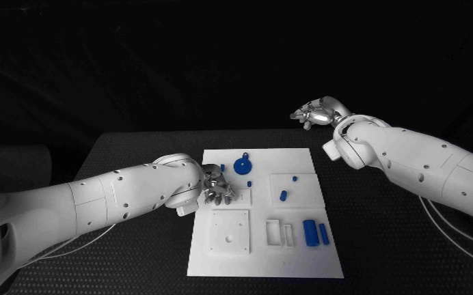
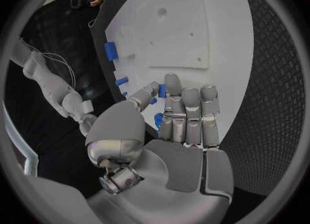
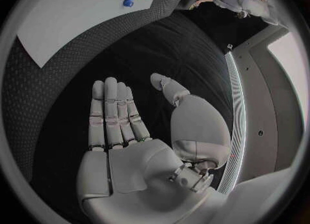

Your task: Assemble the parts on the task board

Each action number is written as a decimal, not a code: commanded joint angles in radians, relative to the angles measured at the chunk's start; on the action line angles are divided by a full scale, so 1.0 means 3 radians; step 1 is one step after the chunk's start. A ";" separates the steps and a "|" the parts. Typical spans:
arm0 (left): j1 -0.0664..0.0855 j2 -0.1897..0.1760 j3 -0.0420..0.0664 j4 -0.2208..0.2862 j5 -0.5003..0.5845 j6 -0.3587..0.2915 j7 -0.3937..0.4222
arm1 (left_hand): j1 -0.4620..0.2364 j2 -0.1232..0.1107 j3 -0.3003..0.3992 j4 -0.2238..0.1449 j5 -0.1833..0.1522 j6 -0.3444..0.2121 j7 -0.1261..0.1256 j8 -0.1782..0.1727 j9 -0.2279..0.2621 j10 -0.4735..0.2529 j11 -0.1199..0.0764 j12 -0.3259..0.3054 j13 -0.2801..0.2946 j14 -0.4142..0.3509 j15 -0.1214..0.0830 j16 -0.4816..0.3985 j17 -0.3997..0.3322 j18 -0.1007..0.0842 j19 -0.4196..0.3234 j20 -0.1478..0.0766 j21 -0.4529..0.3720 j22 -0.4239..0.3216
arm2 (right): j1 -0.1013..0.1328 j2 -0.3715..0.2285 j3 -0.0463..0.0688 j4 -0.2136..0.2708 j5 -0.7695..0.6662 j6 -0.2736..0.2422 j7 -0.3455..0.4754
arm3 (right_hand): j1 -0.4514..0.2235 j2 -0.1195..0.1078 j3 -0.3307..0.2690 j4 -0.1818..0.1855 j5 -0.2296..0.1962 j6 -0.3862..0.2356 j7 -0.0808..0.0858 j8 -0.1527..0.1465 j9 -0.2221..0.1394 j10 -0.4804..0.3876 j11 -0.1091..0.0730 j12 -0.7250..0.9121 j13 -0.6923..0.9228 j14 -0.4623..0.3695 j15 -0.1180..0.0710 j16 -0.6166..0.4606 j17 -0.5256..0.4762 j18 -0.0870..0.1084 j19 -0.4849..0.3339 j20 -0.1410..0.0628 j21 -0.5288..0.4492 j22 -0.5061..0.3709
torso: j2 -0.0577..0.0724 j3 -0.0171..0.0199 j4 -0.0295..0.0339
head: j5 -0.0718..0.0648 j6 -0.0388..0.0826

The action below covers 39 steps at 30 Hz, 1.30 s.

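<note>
Black desk [image 1: 147, 148] carries the white board [image 1: 296, 268]. Your left hand [image 1: 217, 189] hovers over its left edge, fingers [image 2: 183, 108] pinching a small blue part; right hand [image 1: 317, 112] idles open. Loose blue parts [image 1: 308, 230] may scatter if brushed.

Lay flat mid-table: white board [image 1: 258, 254], with raised white blocks near its front. Stood near the far edge: blue gear [image 1: 242, 166]. Scattered mid-board: small blue pegs [image 1: 283, 195]. Rested at the right front: two blue cylinders [image 1: 314, 232], side by side, just beside a white frame.
</note>
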 commanded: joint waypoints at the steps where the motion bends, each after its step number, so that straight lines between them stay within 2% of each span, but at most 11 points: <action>1: 0.0017 0.0010 0.0013 0.0023 0.0072 -0.0004 0.0050 | 0.0121 0.0088 0.0232 -0.0244 0.0013 0.0031 0.0004 0.0013 -0.0011 0.0025 -0.0003 -0.0016 -0.0005 0.0012 -0.0039 0.0019 -0.0005 -0.0034 0.0025 -0.0388 0.0016 0.0062 | -0.0002 0.0003 0.0001 0.0001 -0.0005 0.0051 0.0032 | -0.0034 0.0009 -0.0011 -0.0003 0.0012 -0.0024 0.0008 0.0005 -0.0005 -0.0022 0.0003 0.0022 -0.0004 -0.0026 0.0006 0.0023 -0.0003 0.0049 -0.0009 0.0019 -0.0018 0.0004 | 0.0002 -0.0001 0.0000 | 0.0003 0.0001; 14: 0.0059 0.0018 0.0028 0.0008 0.0066 0.0072 0.0026 | 0.0131 0.0091 0.0243 -0.0249 0.0037 0.0044 0.0002 0.0014 -0.0011 0.0038 -0.0004 -0.0015 -0.0005 0.0022 -0.0038 0.0024 -0.0004 -0.0034 0.0033 -0.0387 0.0019 0.0062 | -0.0012 0.0014 0.0001 -0.0009 -0.0005 0.0053 0.0034 | -0.0034 0.0009 -0.0012 -0.0003 0.0014 -0.0025 0.0009 0.0005 -0.0006 -0.0023 0.0004 0.0024 -0.0009 -0.0028 0.0006 0.0025 -0.0006 0.0049 -0.0009 0.0019 -0.0019 0.0005 | 0.0003 0.0002 -0.0004 | 0.0012 0.0010; 20: 0.0115 0.0038 0.0036 -0.0088 0.0088 0.0384 -0.0047 | 0.0136 0.0088 0.0247 -0.0256 0.0053 0.0047 0.0001 0.0013 -0.0011 0.0041 -0.0005 -0.0016 -0.0006 0.0024 -0.0037 0.0025 -0.0004 -0.0034 0.0034 -0.0386 0.0020 0.0062 | -0.0014 0.0017 0.0001 -0.0011 -0.0005 0.0056 0.0034 | -0.0035 0.0009 -0.0012 -0.0003 0.0014 -0.0025 0.0009 0.0005 -0.0006 -0.0024 0.0004 0.0025 -0.0010 -0.0028 0.0007 0.0025 -0.0007 0.0049 -0.0010 0.0019 -0.0020 0.0006 | 0.0002 0.0001 -0.0005 | 0.0011 0.0007; 29: 0.0178 0.0104 0.0036 -0.0336 0.0529 0.0921 -0.0098 | 0.0132 0.0111 0.0250 -0.0269 0.0060 0.0040 0.0007 0.0003 -0.0013 0.0026 0.0003 -0.0027 -0.0011 0.0006 -0.0026 0.0018 -0.0006 -0.0042 0.0010 -0.0376 0.0012 0.0064 | -0.0014 0.0020 0.0001 -0.0014 -0.0005 0.0056 0.0034 | -0.0036 0.0009 -0.0013 -0.0003 0.0014 -0.0026 0.0009 0.0005 -0.0007 -0.0025 0.0004 0.0026 -0.0013 -0.0029 0.0007 0.0025 -0.0008 0.0049 -0.0010 0.0020 -0.0021 0.0007 | 0.0004 0.0001 -0.0005 | 0.0004 -0.0002; 34: 0.0218 0.0146 0.0036 -0.0434 0.0704 0.1024 -0.0118 | 0.0129 0.0122 0.0249 -0.0281 0.0068 0.0040 0.0009 0.0002 -0.0011 0.0024 0.0004 -0.0027 -0.0010 0.0001 -0.0021 0.0020 -0.0005 -0.0044 0.0000 -0.0373 0.0011 0.0067 | -0.0014 0.0023 0.0001 -0.0014 -0.0005 0.0053 0.0033 | -0.0036 0.0009 -0.0013 -0.0003 0.0015 -0.0027 0.0009 0.0005 -0.0007 -0.0025 0.0004 0.0027 -0.0015 -0.0029 0.0007 0.0026 -0.0009 0.0049 -0.0010 0.0020 -0.0022 0.0007 | 0.0005 0.0003 -0.0007 | 0.0010 -0.0003; 39: 0.0249 0.0194 0.0036 -0.0527 0.0769 0.1014 -0.0125 | 0.0125 0.0130 0.0246 -0.0288 0.0077 0.0044 0.0008 0.0003 -0.0009 0.0026 0.0003 -0.0025 -0.0008 0.0000 -0.0018 0.0024 -0.0003 -0.0046 -0.0004 -0.0370 0.0013 0.0068 | -0.0014 0.0032 0.0001 -0.0013 -0.0005 0.0056 0.0033 | -0.0035 0.0009 -0.0013 -0.0004 0.0015 -0.0027 0.0009 0.0004 -0.0008 -0.0026 0.0004 0.0028 -0.0016 -0.0030 0.0007 0.0027 -0.0010 0.0049 -0.0010 0.0020 -0.0023 0.0008 | 0.0006 0.0004 -0.0008 | 0.0011 -0.0005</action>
